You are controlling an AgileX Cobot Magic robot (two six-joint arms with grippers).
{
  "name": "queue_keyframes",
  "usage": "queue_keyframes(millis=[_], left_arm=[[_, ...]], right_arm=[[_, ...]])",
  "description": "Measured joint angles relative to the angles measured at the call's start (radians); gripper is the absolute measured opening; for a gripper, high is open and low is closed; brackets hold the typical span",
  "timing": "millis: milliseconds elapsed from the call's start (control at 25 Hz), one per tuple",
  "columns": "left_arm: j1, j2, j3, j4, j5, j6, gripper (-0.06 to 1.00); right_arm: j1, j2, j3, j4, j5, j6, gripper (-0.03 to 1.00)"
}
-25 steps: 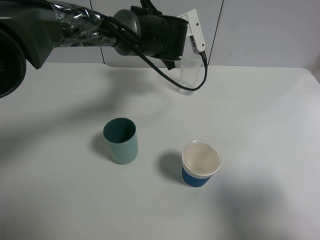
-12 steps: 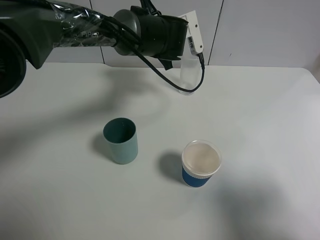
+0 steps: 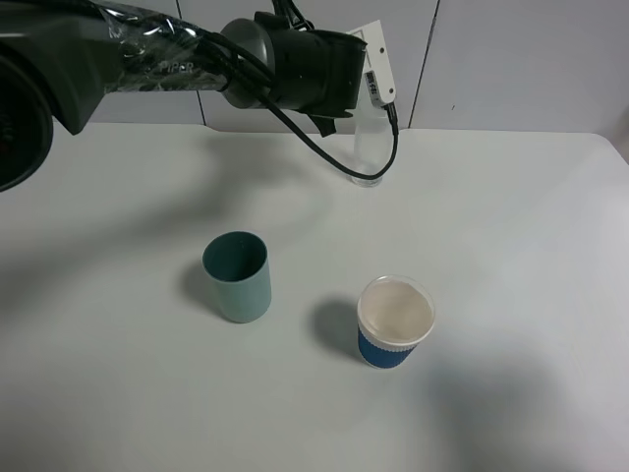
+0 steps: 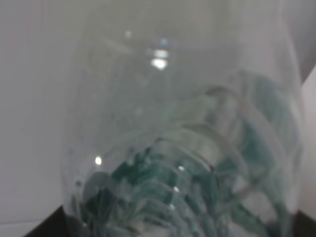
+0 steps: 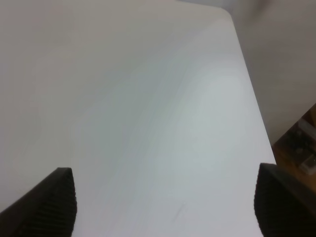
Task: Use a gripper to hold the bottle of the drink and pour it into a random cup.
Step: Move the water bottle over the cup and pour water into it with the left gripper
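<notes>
My left gripper (image 3: 362,90) reaches across to the back middle of the table, its white housing uppermost. It is shut on the bottle of the drink (image 4: 187,148), whose clear body fills the left wrist view. From the high camera only the bottle's top is hidden behind the gripper. My right gripper (image 5: 165,207) is open over bare table, its dark fingertips wide apart with nothing between them.
A teal-green plastic cup (image 3: 237,276) stands left of the middle. A white paper cup with a blue sleeve (image 3: 394,321) stands to its right, nearer the front. The black cable (image 3: 339,157) loops down beside the bottle. The table's right edge (image 5: 249,98) shows in the right wrist view.
The left gripper and its white housing have drifted slightly to the left. The two cups in front have not moved.
</notes>
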Motion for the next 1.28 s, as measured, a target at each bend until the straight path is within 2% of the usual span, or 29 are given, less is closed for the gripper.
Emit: queue_keyframes(millis=[160, 440, 1000, 1280], left_arm=[[0.000, 0.011, -0.013, -0.005, -0.006, 0.000, 0.50], [0.000, 0.044, -0.120, -0.005, -0.046, 0.000, 0.50], [0.000, 0.047, -0.125, -0.006, -0.064, 0.090, 0.50], [0.000, 0.047, -0.125, 0.031, -0.070, 0.124, 0.50]], right_arm=[[0.000, 0.000, 0.000, 0.000, 0.000, 0.000, 0.74], [0.000, 0.000, 0.000, -0.002, 0.000, 0.000, 0.74], [0.000, 0.000, 0.000, -0.002, 0.000, 0.000, 0.74], [0.000, 0.000, 0.000, -0.002, 0.000, 0.000, 0.74]])
